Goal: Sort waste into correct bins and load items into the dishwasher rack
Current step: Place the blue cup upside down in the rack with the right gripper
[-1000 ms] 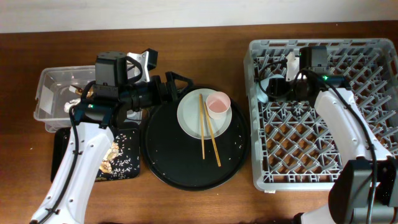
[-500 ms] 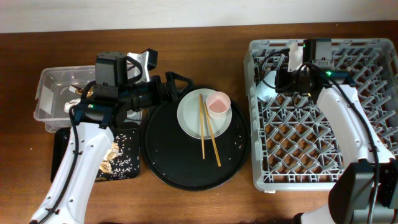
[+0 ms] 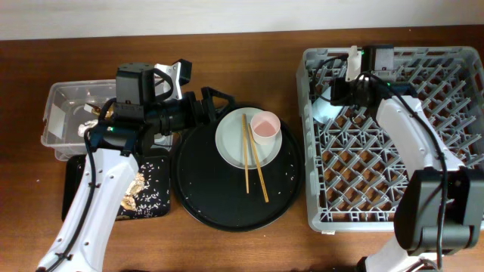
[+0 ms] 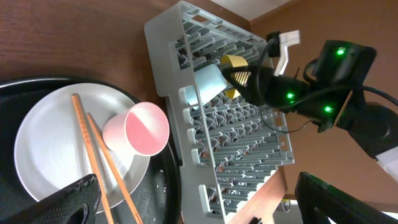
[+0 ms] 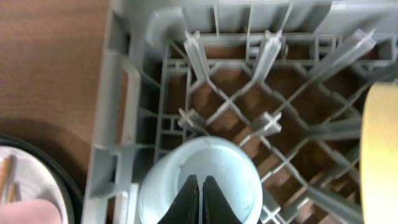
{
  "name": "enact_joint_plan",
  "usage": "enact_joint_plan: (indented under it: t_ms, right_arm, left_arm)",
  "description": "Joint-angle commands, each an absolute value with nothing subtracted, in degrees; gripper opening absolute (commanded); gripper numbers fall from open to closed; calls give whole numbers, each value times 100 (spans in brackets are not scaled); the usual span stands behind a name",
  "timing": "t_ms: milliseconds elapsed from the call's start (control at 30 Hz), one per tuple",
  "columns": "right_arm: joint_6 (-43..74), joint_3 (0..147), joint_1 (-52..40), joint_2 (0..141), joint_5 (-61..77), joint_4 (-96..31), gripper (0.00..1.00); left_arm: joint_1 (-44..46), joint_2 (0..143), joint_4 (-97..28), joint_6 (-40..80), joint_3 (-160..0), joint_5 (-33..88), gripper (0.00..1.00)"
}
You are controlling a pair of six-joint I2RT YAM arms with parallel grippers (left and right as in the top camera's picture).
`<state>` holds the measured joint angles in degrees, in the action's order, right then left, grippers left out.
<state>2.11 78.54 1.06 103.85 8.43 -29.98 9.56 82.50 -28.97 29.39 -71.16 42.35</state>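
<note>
Right gripper (image 5: 200,196) is clenched, its dark fingertips pressed together with nothing between them, hanging just above the light blue cup (image 5: 199,171). That cup sits among the pegs in the far left corner of the large square grey plastic dishwasher rack (image 3: 311,189); I cannot tell whether the tips touch it. Beside it in the rack, the edge of a yellow bowl (image 5: 379,155) shows, mostly cut off. Left gripper (image 3: 214,103) is released, fingers spread wide and holding nothing, poised at the far left rim of the large round black tray (image 3: 204,181). On that tray lies a pale grey round plate (image 3: 231,147) with a pink cup (image 3: 265,126) standing on its right side and two thin wooden chopsticks (image 3: 253,162) laid across it, their near ends running off onto the tray. Clear plastic rectangular tub (image 3: 60,113) is at the far left of the brown wooden table (image 3: 242,242). Just in front of it is a shallow black rectangular tray (image 3: 76,189) holding tan food scraps and rice-like crumbs (image 3: 144,193).
</note>
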Motion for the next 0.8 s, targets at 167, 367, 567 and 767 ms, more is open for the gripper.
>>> enact_joint_plan:
  t_ms: [167,367,567,767]
  right_arm:
    - [178,7942,75,10368,1953,-3719,7]
    - [178,7944,75,10197,2060,-4032,7]
    - [180,8114,75,9598,2058,-4139,11]
    - [178,8460,80,8613,2023,-5446,44]
  left_arm:
    - [945,8204,-2886,2862,-7172,4195,99]
    - [945,8204,-2884,2862,-7172,4195,99]
    - [945,8204,-2886,2862,-7172,4195,99]
    - [945,8204,-2886,2862,-7172,4195,99]
